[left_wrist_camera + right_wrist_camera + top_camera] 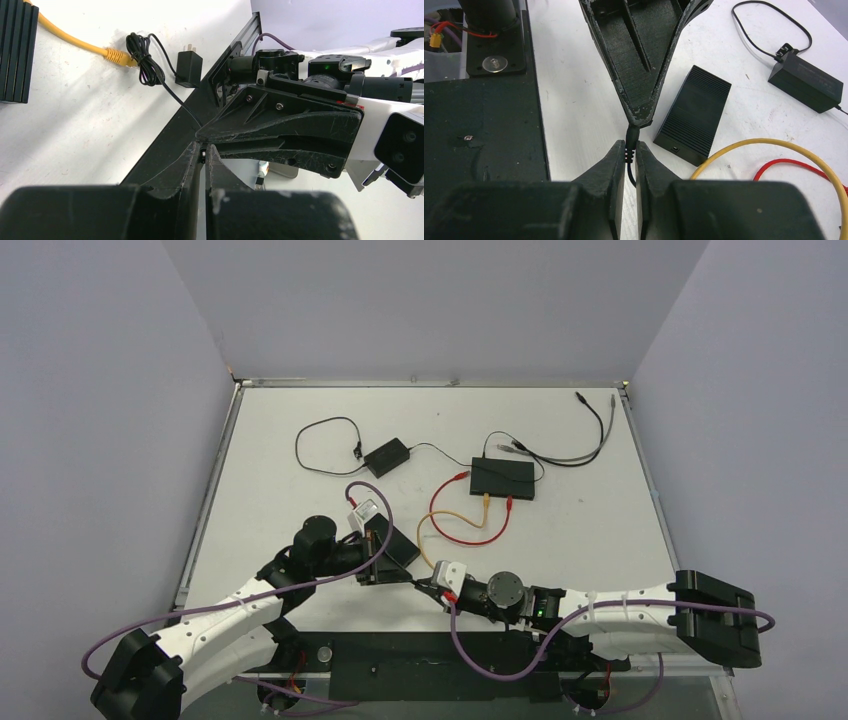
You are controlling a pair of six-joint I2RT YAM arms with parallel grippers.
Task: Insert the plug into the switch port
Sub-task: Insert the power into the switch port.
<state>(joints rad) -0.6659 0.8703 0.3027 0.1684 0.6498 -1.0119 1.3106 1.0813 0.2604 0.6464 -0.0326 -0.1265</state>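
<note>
Pinching the plug (629,136) by its ribbed collar, the right gripper (628,150) is holding a probably light, stiff piece on limp cable (630,172), while the left gripper (639,118) is clamping its tip just ahead, the switch (694,115) lying just behind both.

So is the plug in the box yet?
Not yet. The plug is picked up, pinched by both the left gripper and the right gripper. Left to do: push it into the port on the black box beside them.
</note>
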